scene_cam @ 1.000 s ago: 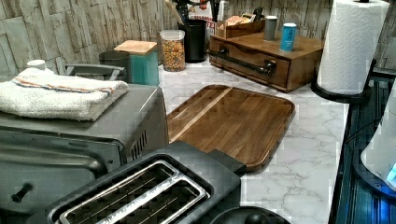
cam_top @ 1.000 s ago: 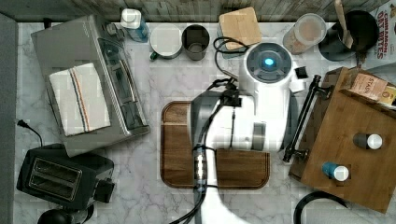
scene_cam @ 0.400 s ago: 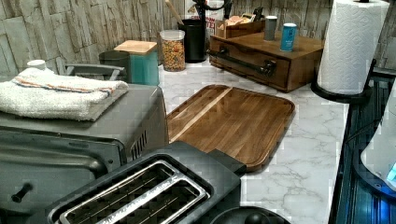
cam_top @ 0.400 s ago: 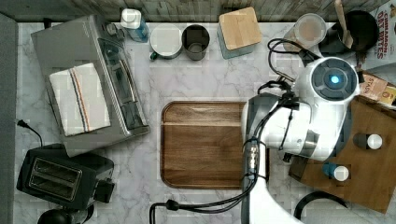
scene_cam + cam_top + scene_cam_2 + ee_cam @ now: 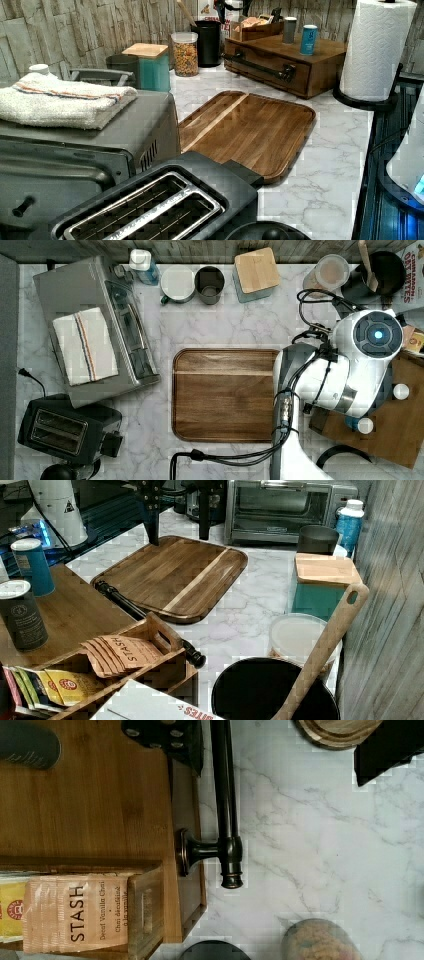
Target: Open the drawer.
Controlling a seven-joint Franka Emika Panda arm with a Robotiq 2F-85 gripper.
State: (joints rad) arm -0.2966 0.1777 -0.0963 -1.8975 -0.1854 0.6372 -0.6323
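The drawer (image 5: pixel 300 80) is the front of a brown wooden box (image 5: pixel 400 432) at the top view's right, and it sits flush with the box. Its long black bar handle (image 5: pixel 225 795) runs along the front, also seen in the left view (image 5: pixel 255 66) and the right view (image 5: pixel 135 611). My gripper (image 5: pixel 275 745) hovers above the handle's end with its fingers (image 5: pixel 165 737) wide apart, open, one over the box edge and one over the marble. In the right view the gripper (image 5: pixel 177 525) hangs empty. In the top view the arm (image 5: pixel 350 365) covers the handle.
A dark wooden tray (image 5: pixel 225 395) lies mid-counter beside the box. On the box stand two cans (image 5: pixel 308 39) and a tea holder (image 5: pixel 115 655). A cereal jar (image 5: pixel 186 52) and black pot (image 5: pixel 275 690) sit near the handle's end. A paper towel roll (image 5: pixel 375 50) stands beside the box.
The arm has swung from over the tray to the top view's right, ending above the box's front edge. The drawer has not moved.
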